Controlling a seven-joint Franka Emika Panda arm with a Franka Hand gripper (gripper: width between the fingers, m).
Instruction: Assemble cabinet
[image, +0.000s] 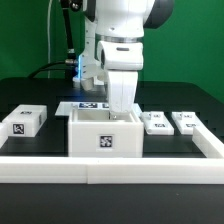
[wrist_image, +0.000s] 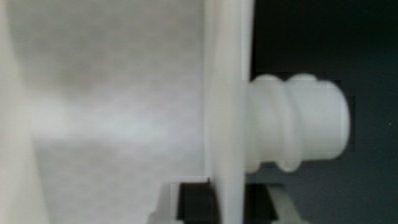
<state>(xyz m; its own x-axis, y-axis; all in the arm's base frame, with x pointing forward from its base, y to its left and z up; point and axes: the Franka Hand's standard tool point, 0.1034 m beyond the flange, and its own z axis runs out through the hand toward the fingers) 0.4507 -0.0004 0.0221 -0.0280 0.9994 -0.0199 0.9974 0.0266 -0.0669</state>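
Observation:
The cabinet box (image: 103, 135), a large open-topped white box with a tag on its front, stands at the table's middle front. My gripper (image: 121, 113) reaches down over its back wall. In the wrist view my gripper (wrist_image: 228, 202) is shut on a thin white wall (wrist_image: 222, 90) of the box, with a dark pad on each side touching it. A ribbed white knob (wrist_image: 302, 118) sticks out from that wall. A white tagged block (image: 25, 121) lies at the exterior view's left. Two smaller tagged blocks (image: 155, 122) (image: 187, 122) lie at its right.
The marker board (image: 88, 106) lies flat behind the box. A white rail (image: 60, 165) runs along the table's front and up the exterior view's right side. The arm's white body (image: 120, 40) rises above the box.

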